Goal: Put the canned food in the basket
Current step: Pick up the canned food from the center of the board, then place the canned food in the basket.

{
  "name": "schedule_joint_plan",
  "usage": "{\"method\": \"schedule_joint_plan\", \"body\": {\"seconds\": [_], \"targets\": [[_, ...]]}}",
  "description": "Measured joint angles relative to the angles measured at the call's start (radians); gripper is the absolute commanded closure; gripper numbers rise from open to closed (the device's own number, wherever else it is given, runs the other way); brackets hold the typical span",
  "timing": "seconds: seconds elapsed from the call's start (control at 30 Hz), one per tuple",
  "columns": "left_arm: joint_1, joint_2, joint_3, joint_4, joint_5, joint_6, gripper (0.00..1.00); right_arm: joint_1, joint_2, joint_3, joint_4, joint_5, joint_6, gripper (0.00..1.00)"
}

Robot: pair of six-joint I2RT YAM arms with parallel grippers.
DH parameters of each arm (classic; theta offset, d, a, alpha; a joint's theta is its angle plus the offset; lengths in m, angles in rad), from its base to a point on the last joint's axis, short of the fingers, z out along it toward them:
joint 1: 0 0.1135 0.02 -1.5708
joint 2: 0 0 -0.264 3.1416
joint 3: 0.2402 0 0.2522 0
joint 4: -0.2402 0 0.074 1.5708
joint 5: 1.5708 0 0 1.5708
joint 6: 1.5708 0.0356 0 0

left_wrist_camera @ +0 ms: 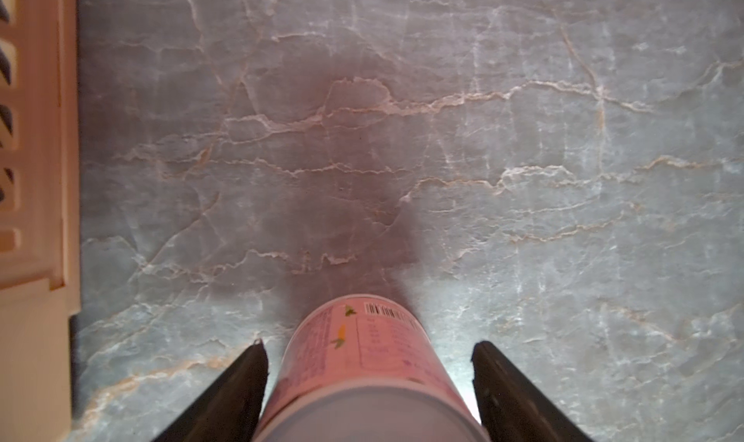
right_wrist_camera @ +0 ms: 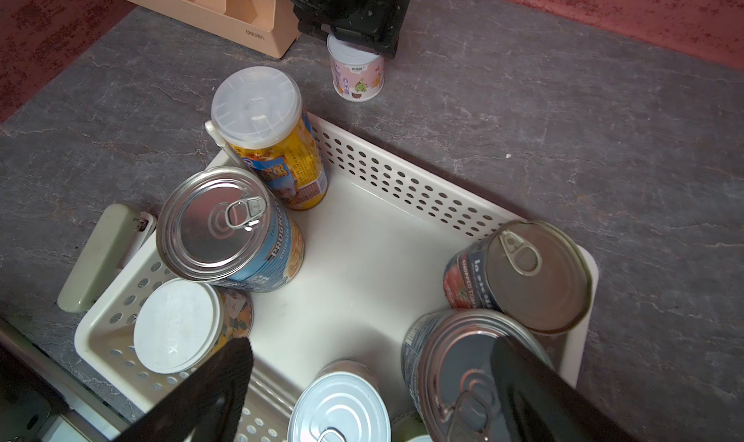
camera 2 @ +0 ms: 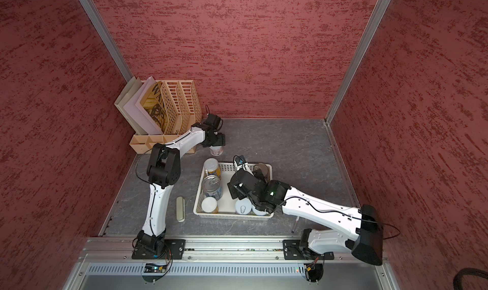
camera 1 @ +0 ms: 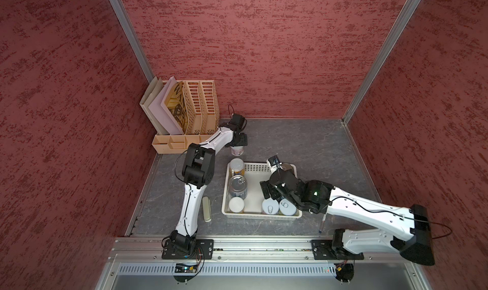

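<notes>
**Last can: grasp in progress**

Pink can [camera 1: 237, 150] stands upright on the table [camera 1: 303, 143], just beyond the basket's [camera 1: 257, 166] far left corner, near the file rack [camera 1: 196, 109]. Left claw [left_wrist_camera: 368, 342] straddles it with its fingers apart and a gap showing on one side, so it isn't clamped. Right claw [right_wrist_camera: 372, 341] hangs over the basket, wide apart and empty. Other cans [right_wrist_camera: 225, 226] sit inside. Next: close on the can, lift clear of the rim, set it on the bare middle floor.

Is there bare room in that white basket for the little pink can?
Yes. The basket floor is bare in the middle, between the blue can and the tomato can, up to the perforated far wall. Both short ends are crowded.
</notes>
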Motion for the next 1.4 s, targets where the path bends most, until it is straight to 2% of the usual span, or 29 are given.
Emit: {"method": "schedule_joint_plan", "body": {"seconds": [0.03,0.13,0.33,0.57,0.93,1.4], "targets": [[0.000,0.000,0.000,-0.002,-0.004,0.006,0.39,0.000,0.002,0.000,0.000,-0.001,0.000,0.02],[0.000,0.000,0.001,-0.009,-0.009,-0.006,0.56,0.000,0.005,0.000,0.000,-0.003,0.000,0.02],[-0.002,-0.007,0.001,-0.039,-0.011,-0.024,0.68,0.000,0.009,0.000,-0.001,0.003,0.004,0.02],[-0.007,-0.078,0.001,-0.122,-0.016,-0.076,0.69,-0.005,-0.009,0.000,0.000,0.024,0.017,0.02],[-0.047,-0.354,0.000,-0.191,-0.079,-0.132,0.68,-0.074,-0.100,-0.045,0.012,0.028,0.055,0.02],[-0.335,-0.588,-0.083,-0.238,-0.158,-0.159,0.65,-0.211,-0.309,-0.176,0.037,0.030,0.141,0.02]]}}
